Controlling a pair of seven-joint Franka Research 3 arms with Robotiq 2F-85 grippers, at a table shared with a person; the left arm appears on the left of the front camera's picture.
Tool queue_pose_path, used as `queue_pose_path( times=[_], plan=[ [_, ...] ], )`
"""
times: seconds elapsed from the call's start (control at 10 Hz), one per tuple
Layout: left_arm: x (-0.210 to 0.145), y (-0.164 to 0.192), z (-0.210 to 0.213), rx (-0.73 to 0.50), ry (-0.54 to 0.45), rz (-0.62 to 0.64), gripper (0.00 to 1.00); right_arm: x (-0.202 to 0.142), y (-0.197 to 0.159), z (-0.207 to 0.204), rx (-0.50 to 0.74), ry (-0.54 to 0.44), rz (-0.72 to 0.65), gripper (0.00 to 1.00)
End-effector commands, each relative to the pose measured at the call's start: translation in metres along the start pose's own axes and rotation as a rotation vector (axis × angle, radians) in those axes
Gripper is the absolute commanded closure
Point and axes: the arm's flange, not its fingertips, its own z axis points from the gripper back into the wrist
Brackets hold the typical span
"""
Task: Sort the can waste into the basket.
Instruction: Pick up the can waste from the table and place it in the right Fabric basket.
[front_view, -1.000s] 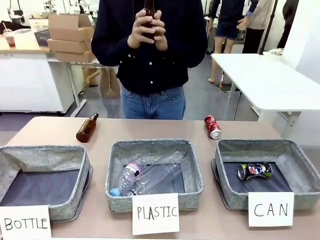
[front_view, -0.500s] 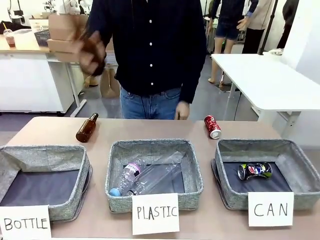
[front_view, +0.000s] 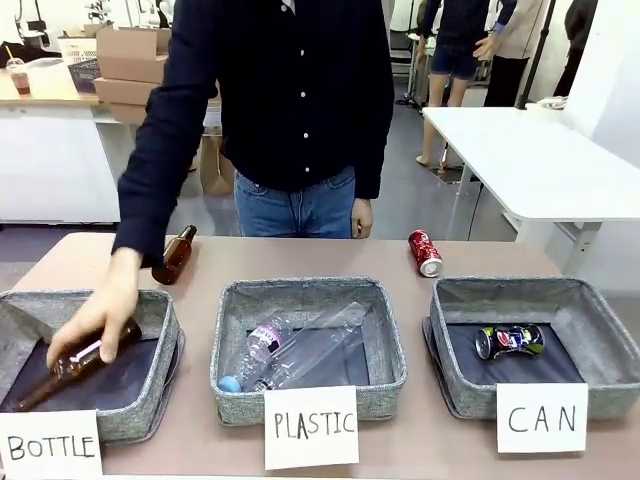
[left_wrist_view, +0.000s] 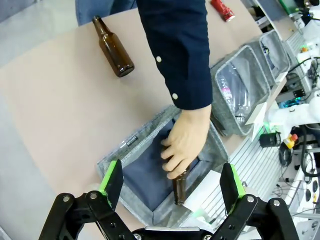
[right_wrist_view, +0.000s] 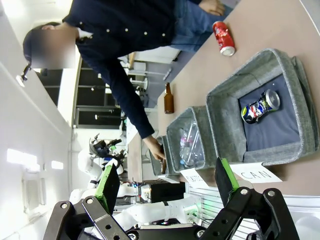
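Cans, two seen. One, the silver-blue can (front_view: 509, 341), lies on its side on the dark floor of the CAN basket (front_view: 505, 290), near the floor's middle. The other, the red can (front_view: 425, 253), lies on its side on the desk (front_view: 300, 255), outside that basket and just behind its far left corner (a strip of bare desk shows between them). A white card (front_view: 541, 418) lettered CAN stands at the basket's front wall.

Left jaws: spread wide, nothing between the green pads (left_wrist_view: 112, 176). They hang above the BOTTLE basket (front_view: 90, 302), apart from it.

Right jaws: spread wide and empty as well, pads (right_wrist_view: 109, 182) clear of everything, set back from the near edge of the desk by the CAN basket's card.

Person: stands at the far side in a dark shirt, leaning over the desk. One hand (front_view: 105, 315) reaches into the BOTTLE basket and grips a brown bottle (front_view: 60, 372) by its body; the bottle is tilted, neck toward the basket's near left corner. The other hand (front_view: 361, 217) hangs at the desk's far edge, holding nothing that can be made out.

Remaining items: a second bottle (front_view: 174, 256), brown, lies on its side on the desk behind the BOTTLE basket. The middle basket (front_view: 385, 345), carded PLASTIC, holds clear bottles (front_view: 300, 355) lying on their sides.
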Motion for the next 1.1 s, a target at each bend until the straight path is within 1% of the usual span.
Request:
queue_pose_path(
  times=[0.0,0.1,0.2,0.3,0.4,0.5,0.6,0.7,0.8,0.9,1.0],
  plan=[
    [-0.003,-0.001,-0.001,0.014,0.002,-0.007,0.0,0.001,0.002,-0.001,0.018,-0.009,0.005,0.0],
    [-0.003,-0.001,-0.001,0.014,0.002,-0.007,0.0,0.0,0.0,0.0,0.0,0.0,0.0,0.0],
    [-0.003,-0.001,-0.001,0.014,0.002,-0.007,0.0,0.003,0.024,-0.033,-0.119,0.02,0.112,0.0],
    [-0.003,-0.001,-0.001,0.014,0.002,-0.007,0.0,0.009,0.053,-0.082,-0.205,0.064,0.262,0.0],
    [-0.003,-0.001,-0.001,0.014,0.002,-0.007,0.0,0.01,0.077,-0.124,-0.292,0.108,0.366,0.0],
    [-0.003,-0.001,-0.001,0.014,0.002,-0.007,0.0,0.008,0.091,-0.164,-0.371,0.172,0.424,0.0],
    [-0.003,-0.001,-0.001,0.014,0.002,-0.007,0.0,0.006,0.097,-0.201,-0.457,0.206,0.46,0.0],
    [-0.003,-0.001,-0.001,0.014,0.002,-0.007,0.0,0.004,0.101,-0.235,-0.558,0.189,0.515,0.0],
    [-0.003,-0.001,-0.001,0.014,0.002,-0.007,0.0,0.005,0.104,-0.273,-0.67,0.183,0.598,0.0],
    [-0.003,-0.001,-0.001,0.014,0.002,-0.007,0.0,0.006,0.101,-0.298,-0.745,0.208,0.697,0.0],
    [-0.003,-0.001,-0.001,0.014,0.002,-0.007,0.0,-0.007,0.105,-0.29,-0.669,0.295,0.638,0.0]
  ],
)
